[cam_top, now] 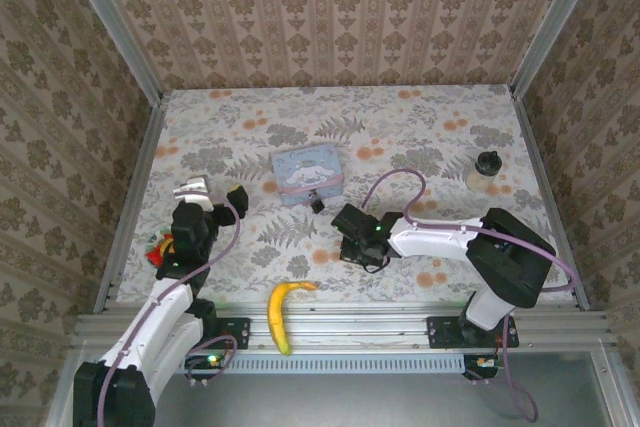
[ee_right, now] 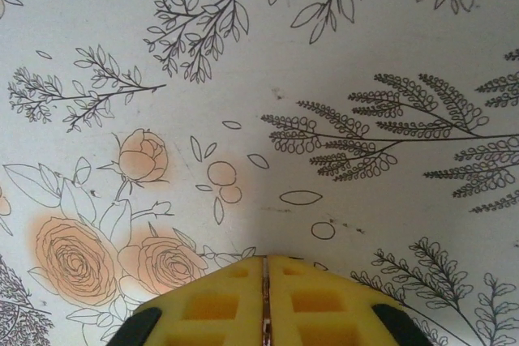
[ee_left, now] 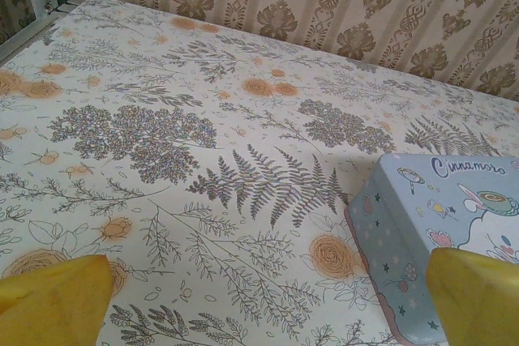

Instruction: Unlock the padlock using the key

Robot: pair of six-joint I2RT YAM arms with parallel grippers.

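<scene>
The padlock point(cam_top: 317, 204) is a tiny dark block on the floral table, just in front of the pale blue tin point(cam_top: 308, 173). My right gripper point(cam_top: 353, 245) points down at the table to the right of the padlock. In the right wrist view its yellow pads point(ee_right: 219, 301) are pressed together on a thin metal sliver, the key point(ee_right: 263, 313), just above the tabletop. My left gripper point(cam_top: 212, 194) hovers left of the tin with its fingers wide apart. In the left wrist view its yellow fingertips point(ee_left: 57, 297) frame bare table, with the tin point(ee_left: 442, 232) at the right.
A banana point(cam_top: 285, 312) lies near the front edge between the arms. A dark-lidded jar point(cam_top: 487, 169) stands at the back right. A small red and yellow object point(cam_top: 157, 248) sits by the left arm. Patterned walls enclose the table.
</scene>
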